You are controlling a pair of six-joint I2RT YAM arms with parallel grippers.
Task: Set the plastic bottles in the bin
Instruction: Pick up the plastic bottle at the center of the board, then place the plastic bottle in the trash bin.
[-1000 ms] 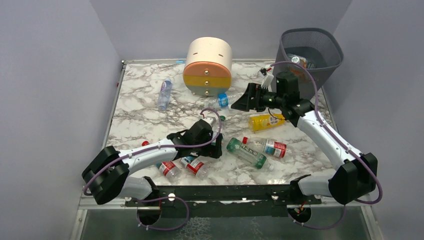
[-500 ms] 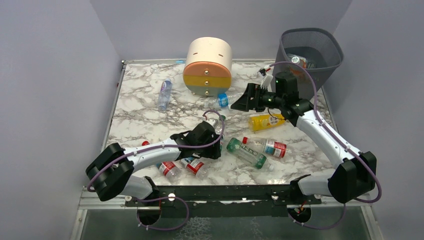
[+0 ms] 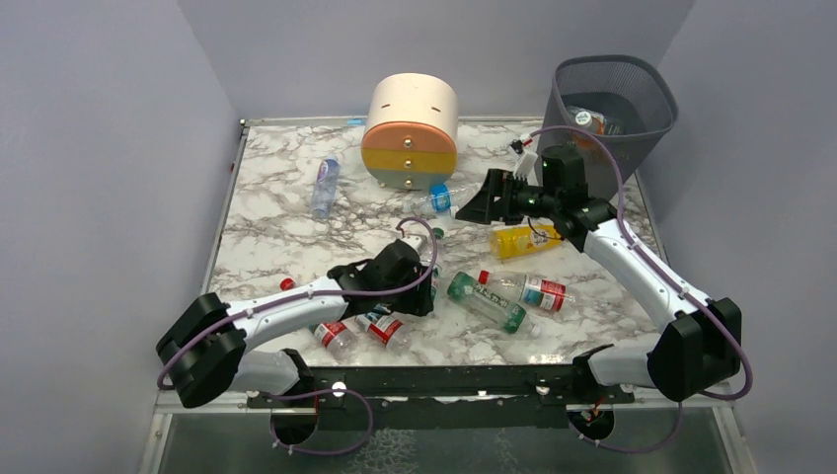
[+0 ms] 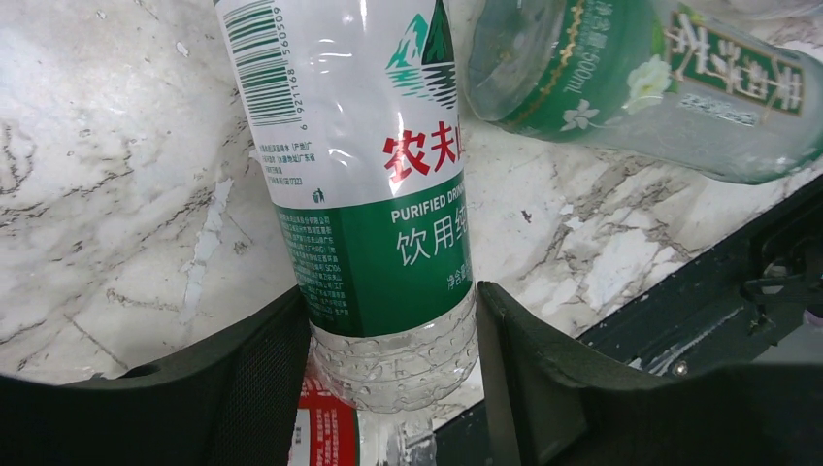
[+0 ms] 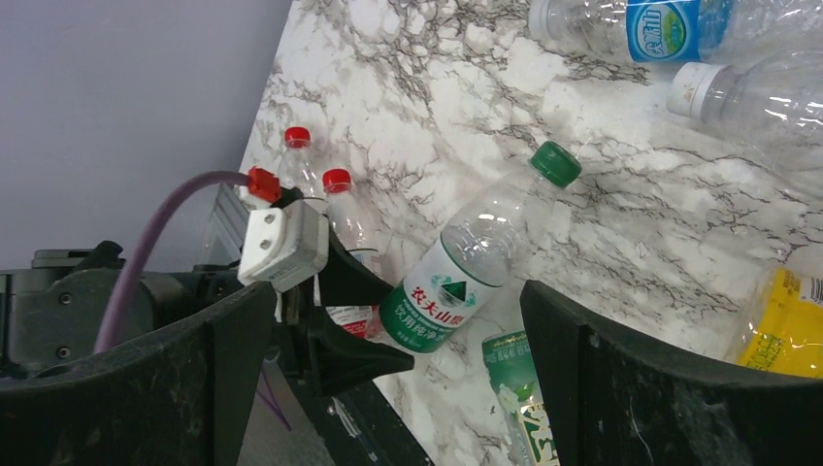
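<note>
Low over the table (image 3: 276, 237), my left arm (image 3: 296, 304): stretched forward.
My left claw (image 4: 393, 320): closed on the green-label bottle (image 4: 359, 146), both sides touching.
My right claw (image 5: 393, 301): up high, wide open, empty.

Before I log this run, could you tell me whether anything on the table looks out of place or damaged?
Nothing looks damaged or spilled. The only disorder is the bottles lying on their sides across the table; the green bottle lies right beside a red-label one.
</note>
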